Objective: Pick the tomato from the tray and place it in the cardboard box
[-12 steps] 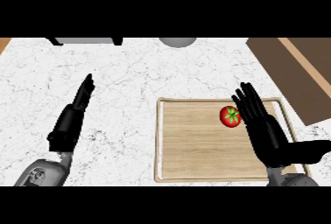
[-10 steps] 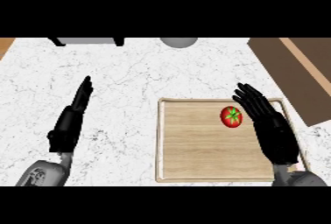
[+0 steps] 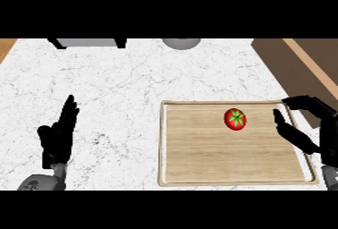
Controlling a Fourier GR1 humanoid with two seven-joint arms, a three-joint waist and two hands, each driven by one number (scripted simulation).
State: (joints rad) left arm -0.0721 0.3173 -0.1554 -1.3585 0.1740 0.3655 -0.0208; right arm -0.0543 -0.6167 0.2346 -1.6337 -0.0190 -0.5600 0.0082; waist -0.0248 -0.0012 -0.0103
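Lying near the far rim of the wooden tray (image 3: 198, 156), the red, green-stalked tomato (image 3: 235, 119) sits clear of our right hand (image 3: 295, 135), fingers hooked wide of the thumb; our left hand (image 3: 58, 138) holds its fingers straight, together.

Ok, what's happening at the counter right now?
The right hand is open just to the right of the tomato, thumb and fingers spread, not touching it. The tomato lies on the wooden tray, not yet picked up. The left hand rests open at the view's left, holding nothing. The cardboard box sits beyond the tray at the far right.
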